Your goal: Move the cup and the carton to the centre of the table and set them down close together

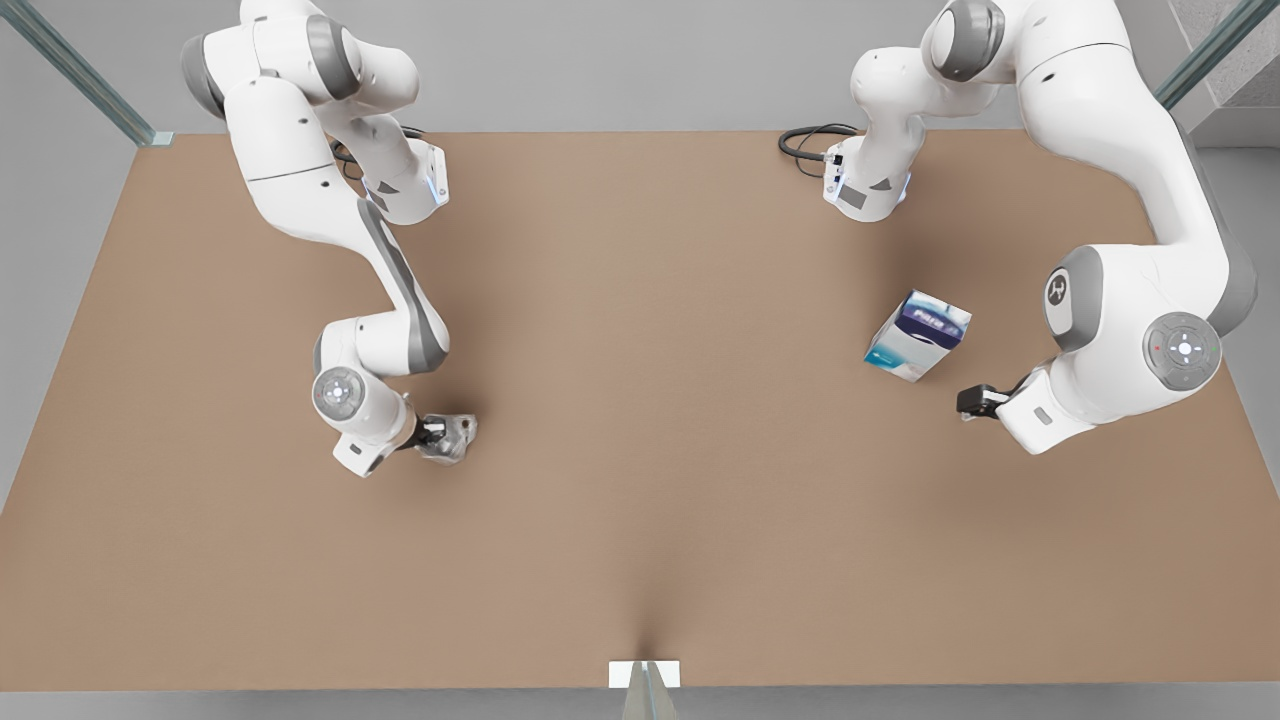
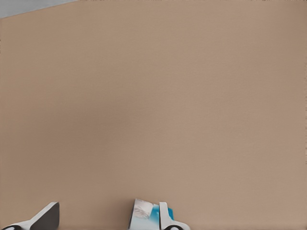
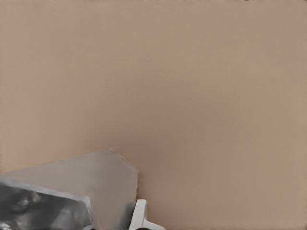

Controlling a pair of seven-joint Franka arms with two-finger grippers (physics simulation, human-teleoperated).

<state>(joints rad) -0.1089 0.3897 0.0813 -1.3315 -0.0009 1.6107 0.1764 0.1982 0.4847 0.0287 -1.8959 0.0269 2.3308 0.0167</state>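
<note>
Right end effector [image 1: 447,436] gripping cup [image 1: 452,437], well apart from carton [image 1: 918,336]. Left end effector [image 1: 972,402] spreading wide just beside carton, carton corner sitting between fingers [image 2: 164,216]. Surface [image 1: 640,420] centre lying between both.

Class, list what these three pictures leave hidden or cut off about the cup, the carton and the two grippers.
1. Small silvery faceted cup: in the front view the right gripper covers part of it. The right wrist view's edge cuts it off. No handle tab can be made out.
2. White, teal-printed carton with a navy top: its print is too small to read in the front view. The left wrist view's edge leaves just a corner.
3. Left gripper: the picture edge crops all but its open fingertips in the left wrist view.
</note>
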